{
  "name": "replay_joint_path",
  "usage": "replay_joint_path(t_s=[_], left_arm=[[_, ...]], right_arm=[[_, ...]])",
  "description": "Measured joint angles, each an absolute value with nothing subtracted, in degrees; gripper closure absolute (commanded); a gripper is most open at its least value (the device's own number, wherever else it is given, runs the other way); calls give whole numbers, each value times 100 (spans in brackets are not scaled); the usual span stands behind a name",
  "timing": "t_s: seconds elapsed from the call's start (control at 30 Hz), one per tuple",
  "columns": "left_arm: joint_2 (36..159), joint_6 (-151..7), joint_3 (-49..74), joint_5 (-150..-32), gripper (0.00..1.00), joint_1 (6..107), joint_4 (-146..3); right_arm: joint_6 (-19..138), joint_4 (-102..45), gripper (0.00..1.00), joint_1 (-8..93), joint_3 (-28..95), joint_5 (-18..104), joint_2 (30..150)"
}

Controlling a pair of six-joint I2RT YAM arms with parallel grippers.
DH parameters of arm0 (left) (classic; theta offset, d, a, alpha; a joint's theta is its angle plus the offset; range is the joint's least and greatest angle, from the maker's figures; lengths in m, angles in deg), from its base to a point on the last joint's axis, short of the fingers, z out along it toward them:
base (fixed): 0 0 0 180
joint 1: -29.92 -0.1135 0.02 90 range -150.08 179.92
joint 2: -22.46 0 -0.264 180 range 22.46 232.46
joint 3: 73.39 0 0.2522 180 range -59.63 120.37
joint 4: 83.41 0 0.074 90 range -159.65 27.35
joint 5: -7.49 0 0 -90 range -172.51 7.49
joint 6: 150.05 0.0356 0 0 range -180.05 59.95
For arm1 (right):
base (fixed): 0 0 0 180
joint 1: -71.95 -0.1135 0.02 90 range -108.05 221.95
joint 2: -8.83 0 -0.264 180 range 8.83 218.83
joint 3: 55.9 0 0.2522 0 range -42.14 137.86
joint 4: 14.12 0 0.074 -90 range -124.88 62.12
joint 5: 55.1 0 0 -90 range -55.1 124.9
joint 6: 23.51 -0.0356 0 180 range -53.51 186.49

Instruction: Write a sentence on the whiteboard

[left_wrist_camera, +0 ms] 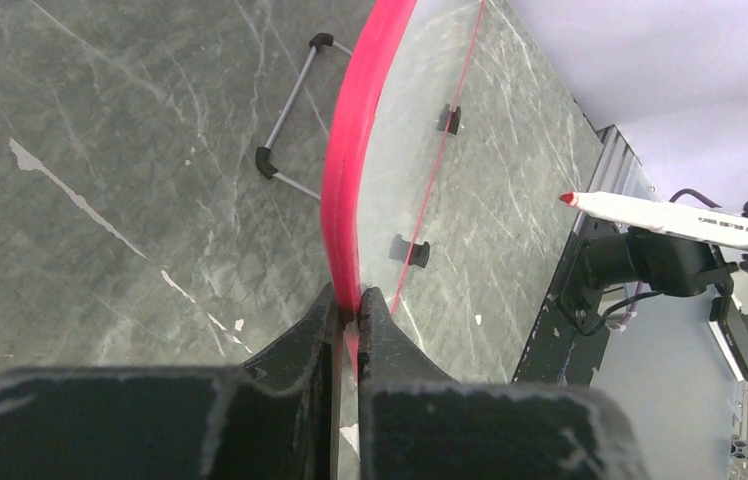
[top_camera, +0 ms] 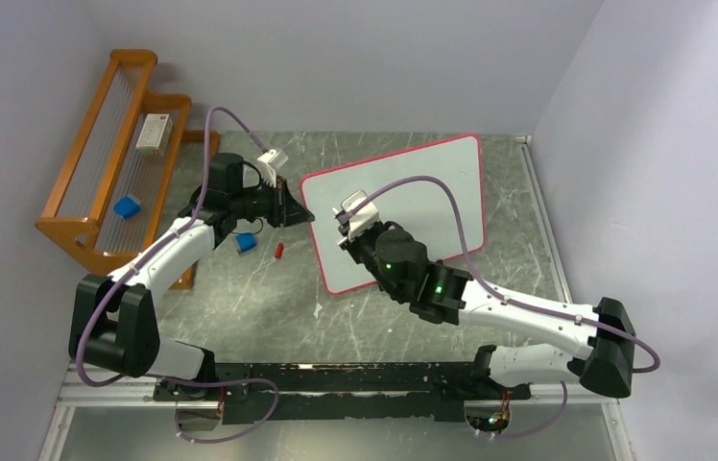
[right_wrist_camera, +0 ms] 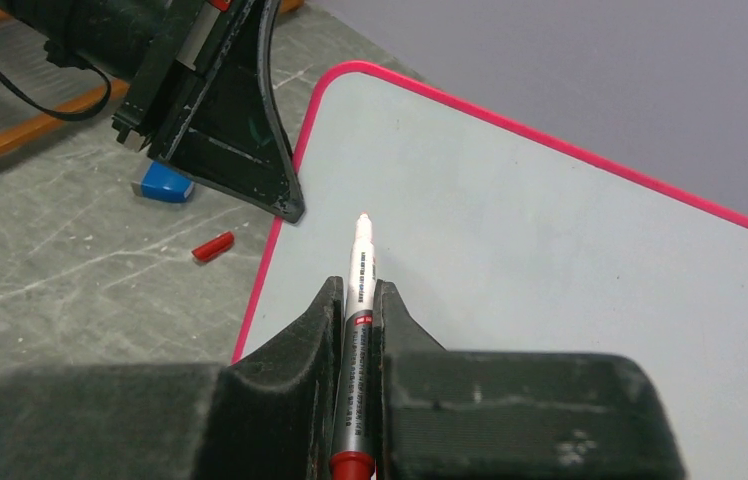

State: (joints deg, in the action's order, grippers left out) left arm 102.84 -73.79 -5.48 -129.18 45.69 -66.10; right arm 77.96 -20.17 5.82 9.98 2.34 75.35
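The whiteboard (top_camera: 432, 192), white with a red-pink border, lies at an angle on the grey marble table. My left gripper (top_camera: 296, 213) is shut on the board's left edge, and the left wrist view shows the red rim (left_wrist_camera: 345, 180) pinched between the jaws (left_wrist_camera: 350, 310). My right gripper (top_camera: 347, 223) hangs over the board's left part, shut on a silver marker (right_wrist_camera: 360, 270) with a red end. The bare tip of the marker points at the board (right_wrist_camera: 550, 270) close to its left edge. I cannot tell whether the tip touches. The board carries no writing.
A red marker cap (top_camera: 279, 251) and a small blue block (top_camera: 246, 243) lie on the table left of the board. An orange wooden rack (top_camera: 86, 230) at the far left holds a white box (top_camera: 154, 133) and a blue piece (top_camera: 127, 206). Grey walls close in the table.
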Motion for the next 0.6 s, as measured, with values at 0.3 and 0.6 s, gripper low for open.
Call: replay_joint_path(t_s=[0.3,0.6], left_arm=[[10321,-7440,-548,-12920,95,4550,-6612],[10328,-7442,-544,-12918,95,4545,-6608]], right_arm=[[7870,-1856,100,554,1182,16,8005],[7922,-1687,100,545,1558,-297,8477]])
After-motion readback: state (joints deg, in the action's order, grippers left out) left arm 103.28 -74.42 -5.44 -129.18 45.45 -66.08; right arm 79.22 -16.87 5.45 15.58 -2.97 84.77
